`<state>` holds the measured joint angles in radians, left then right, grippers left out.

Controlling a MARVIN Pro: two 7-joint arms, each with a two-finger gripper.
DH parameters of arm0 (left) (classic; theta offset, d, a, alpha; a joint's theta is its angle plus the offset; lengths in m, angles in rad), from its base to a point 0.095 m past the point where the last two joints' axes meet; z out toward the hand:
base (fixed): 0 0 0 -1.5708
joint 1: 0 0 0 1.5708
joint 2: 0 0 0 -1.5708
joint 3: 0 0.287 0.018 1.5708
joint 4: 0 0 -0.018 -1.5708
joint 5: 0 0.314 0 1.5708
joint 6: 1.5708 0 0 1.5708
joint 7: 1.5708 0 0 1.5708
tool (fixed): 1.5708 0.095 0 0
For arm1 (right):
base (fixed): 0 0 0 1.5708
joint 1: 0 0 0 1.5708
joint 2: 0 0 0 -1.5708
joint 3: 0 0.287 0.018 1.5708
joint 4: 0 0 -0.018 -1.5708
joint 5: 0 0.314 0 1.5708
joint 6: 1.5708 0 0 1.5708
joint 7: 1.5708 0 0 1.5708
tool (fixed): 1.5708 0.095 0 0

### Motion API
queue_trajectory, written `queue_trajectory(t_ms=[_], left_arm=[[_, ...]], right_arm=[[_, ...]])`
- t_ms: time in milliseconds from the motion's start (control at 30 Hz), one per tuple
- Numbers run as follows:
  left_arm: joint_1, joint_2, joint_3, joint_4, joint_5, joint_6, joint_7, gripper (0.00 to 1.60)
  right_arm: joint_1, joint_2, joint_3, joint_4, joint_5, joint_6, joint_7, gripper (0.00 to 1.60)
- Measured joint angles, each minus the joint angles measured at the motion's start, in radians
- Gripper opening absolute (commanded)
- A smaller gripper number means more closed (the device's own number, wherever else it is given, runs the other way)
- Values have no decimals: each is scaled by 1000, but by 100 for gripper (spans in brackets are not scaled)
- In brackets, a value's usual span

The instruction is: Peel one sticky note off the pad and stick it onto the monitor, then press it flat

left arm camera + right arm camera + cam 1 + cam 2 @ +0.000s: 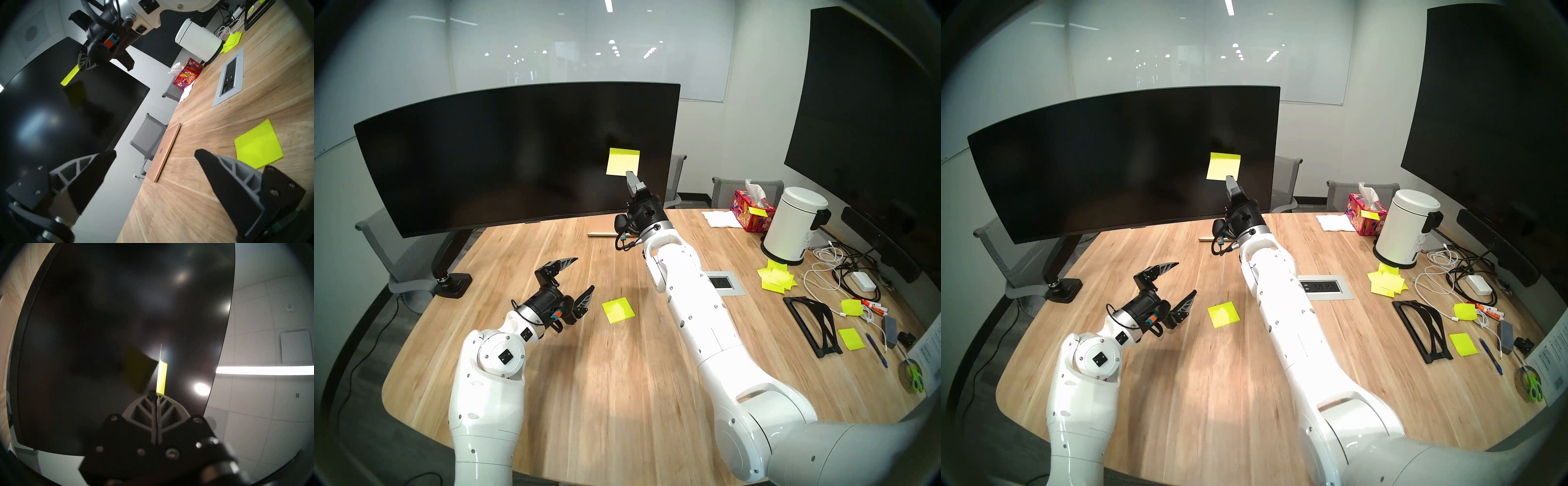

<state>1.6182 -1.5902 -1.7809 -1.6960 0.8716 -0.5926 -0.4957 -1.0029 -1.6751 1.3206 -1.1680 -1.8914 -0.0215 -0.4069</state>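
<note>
My right gripper is raised in front of the wide curved black monitor, shut on the lower edge of one neon yellow-green sticky note. In the right wrist view the sticky note stands edge-on from the closed fingers, its reflection dim on the monitor; whether it touches the screen I cannot tell. The pad lies flat on the wooden table, right of my left gripper, which is open, empty and well above the table. The pad shows beside the left fingertips.
A taller flat black screen stands at the right. Near it are a white canister, a tissue box, a messy pile of yellow sheets, cables, pens and a black stand. A closed laptop lies under the monitor. A power outlet plate is set in the table.
</note>
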Motion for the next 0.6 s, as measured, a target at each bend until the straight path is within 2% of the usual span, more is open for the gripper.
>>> queue_trajectory(t_ms=[600], left_arm=[[0, 0, 0, 0, 0, 0, 0, 160]], right_arm=[[55, 18, 29, 26, 16, -92, 63, 0]])
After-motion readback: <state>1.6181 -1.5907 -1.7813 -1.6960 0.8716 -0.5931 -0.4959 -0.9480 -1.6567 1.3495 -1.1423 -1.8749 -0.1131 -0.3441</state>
